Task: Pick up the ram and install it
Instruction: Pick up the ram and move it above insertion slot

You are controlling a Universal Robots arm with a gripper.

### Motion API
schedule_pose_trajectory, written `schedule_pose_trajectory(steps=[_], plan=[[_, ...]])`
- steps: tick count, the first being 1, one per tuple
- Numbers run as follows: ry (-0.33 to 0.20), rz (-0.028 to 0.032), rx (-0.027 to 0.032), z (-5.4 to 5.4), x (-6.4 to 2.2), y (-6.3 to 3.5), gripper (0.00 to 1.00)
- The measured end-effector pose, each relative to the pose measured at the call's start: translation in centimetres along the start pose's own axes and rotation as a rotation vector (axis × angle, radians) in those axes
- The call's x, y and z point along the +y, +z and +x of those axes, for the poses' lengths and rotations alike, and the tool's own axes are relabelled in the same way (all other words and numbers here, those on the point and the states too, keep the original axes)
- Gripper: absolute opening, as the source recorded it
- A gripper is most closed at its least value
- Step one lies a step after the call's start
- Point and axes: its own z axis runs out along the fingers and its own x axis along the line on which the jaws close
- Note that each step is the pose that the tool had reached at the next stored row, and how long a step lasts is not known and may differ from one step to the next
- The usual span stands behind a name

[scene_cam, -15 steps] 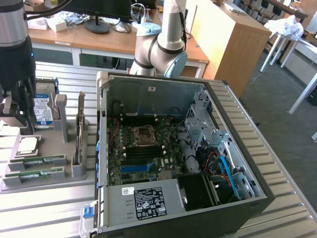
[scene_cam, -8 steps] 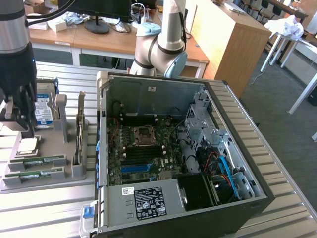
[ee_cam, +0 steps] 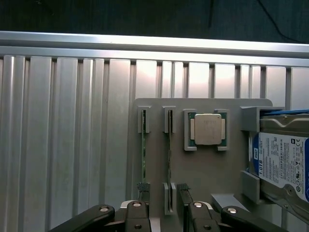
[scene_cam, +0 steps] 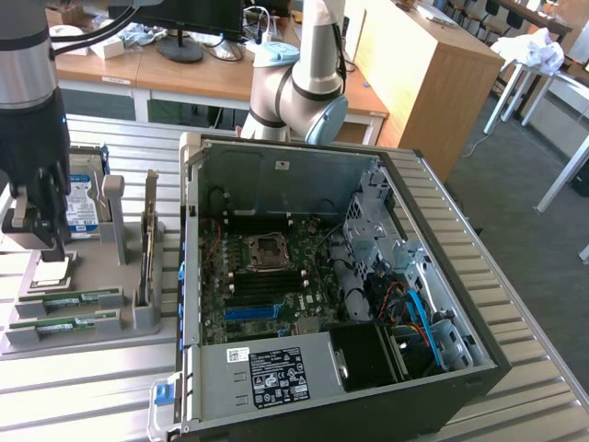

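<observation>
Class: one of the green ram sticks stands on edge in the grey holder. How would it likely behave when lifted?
The ram is a thin circuit board, so probably stiff and light. It sits on edge in the holder and its end slots, so it may bind if lifted crookedly. Its narrow edges likely give little grip.

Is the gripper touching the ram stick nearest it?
Apart. The exterior view shows the gripper, jaws open, hanging above the gray tray; a strip of tray shows between its tips and the ram stick.
</observation>
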Motion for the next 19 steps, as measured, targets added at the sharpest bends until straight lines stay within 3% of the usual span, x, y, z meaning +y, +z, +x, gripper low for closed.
schedule_pose_trajectory(steps=[19], plan=[[0.0,-0.0001,0.0001,0.0,-0.03,1.32,0.36]])
